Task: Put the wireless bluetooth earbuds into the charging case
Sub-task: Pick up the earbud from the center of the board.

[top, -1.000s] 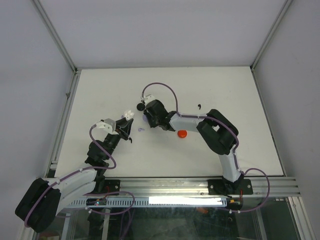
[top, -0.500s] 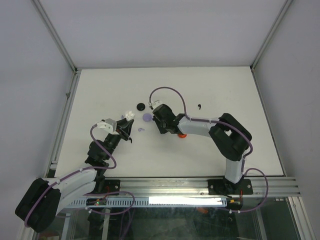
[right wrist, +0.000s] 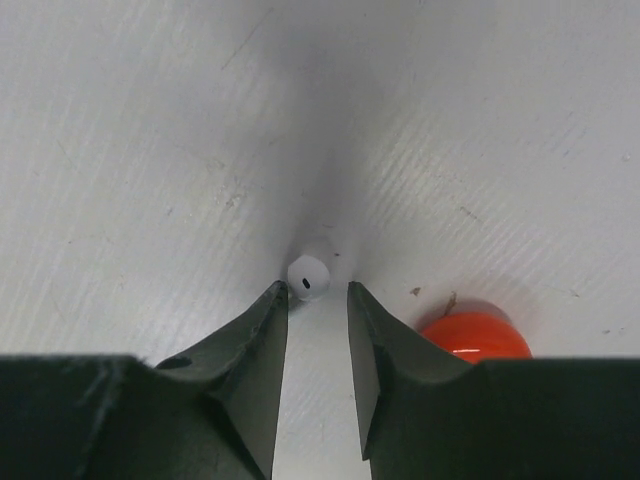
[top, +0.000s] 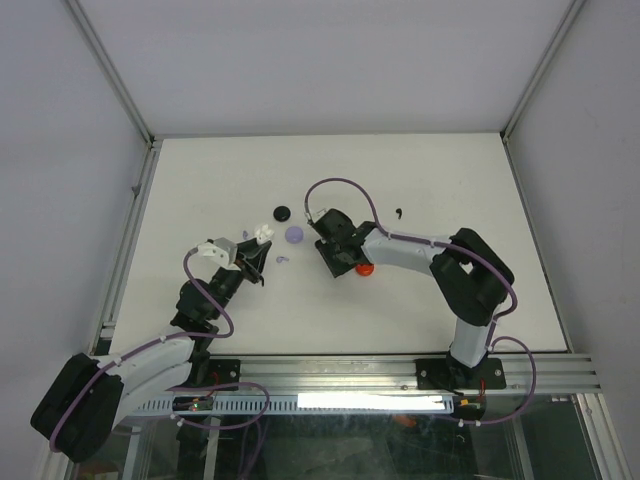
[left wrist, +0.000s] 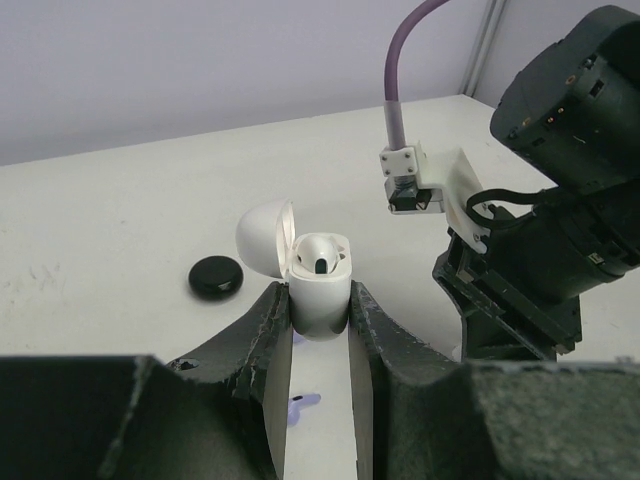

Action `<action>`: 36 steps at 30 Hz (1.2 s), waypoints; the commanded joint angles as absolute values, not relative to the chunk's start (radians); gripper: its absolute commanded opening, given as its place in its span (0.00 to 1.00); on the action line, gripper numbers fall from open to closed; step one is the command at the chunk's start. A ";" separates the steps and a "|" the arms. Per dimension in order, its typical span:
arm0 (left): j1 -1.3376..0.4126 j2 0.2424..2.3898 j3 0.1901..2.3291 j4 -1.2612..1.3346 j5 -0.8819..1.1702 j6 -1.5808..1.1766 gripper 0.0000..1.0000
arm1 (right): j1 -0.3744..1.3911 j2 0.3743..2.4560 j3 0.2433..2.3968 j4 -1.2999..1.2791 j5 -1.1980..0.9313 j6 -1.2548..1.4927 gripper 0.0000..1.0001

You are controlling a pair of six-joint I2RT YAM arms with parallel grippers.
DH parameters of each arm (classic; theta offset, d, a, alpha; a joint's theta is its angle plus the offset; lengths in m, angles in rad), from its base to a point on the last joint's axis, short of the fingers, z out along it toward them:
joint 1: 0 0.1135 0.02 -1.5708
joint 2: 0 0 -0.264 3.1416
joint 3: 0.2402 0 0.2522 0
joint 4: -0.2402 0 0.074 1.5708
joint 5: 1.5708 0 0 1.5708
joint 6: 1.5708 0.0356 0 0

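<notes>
Drawn back across the tabletop (right wrist: 120, 150) toward the near edge since a second ago, the right fingers (right wrist: 352, 302) stand slightly apart, clasping nothing. The left fingers (left wrist: 276, 312) clamp the white charging case (left wrist: 318, 285), its lid tipped back. A red disc case (right wrist: 476, 335) sits near the right fingers; a white earbud (right wrist: 308, 276) lies just off their tips, and a purple earbud (left wrist: 305, 402) lies below the held case.

Right tool (right wrist: 317, 292), earlier at the black case (top: 282, 212), now stands nearer, tips at a white earbud (right wrist: 308, 277) beside the red case (right wrist: 476, 335); purple case (top: 294, 234) uncovered.
</notes>
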State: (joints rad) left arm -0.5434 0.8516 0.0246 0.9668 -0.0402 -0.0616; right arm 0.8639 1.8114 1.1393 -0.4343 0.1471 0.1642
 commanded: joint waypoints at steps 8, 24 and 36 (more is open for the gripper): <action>-0.546 0.872 0.040 1.011 0.021 -0.052 0.00 | 0.844 1.866 1.235 -0.505 0.078 0.103 0.34; -0.546 0.901 0.033 1.081 0.119 -0.051 0.00 | 0.842 1.765 1.210 -0.507 0.135 0.120 0.18; -0.545 0.972 0.037 1.216 0.272 -0.062 0.00 | 0.948 1.501 1.191 -0.447 0.389 0.105 0.17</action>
State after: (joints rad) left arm -0.5434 0.9539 0.0315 1.0863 0.1833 -0.0620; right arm 0.9138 1.5974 1.1851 -0.5014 0.2649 0.1120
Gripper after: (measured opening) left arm 0.251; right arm 0.203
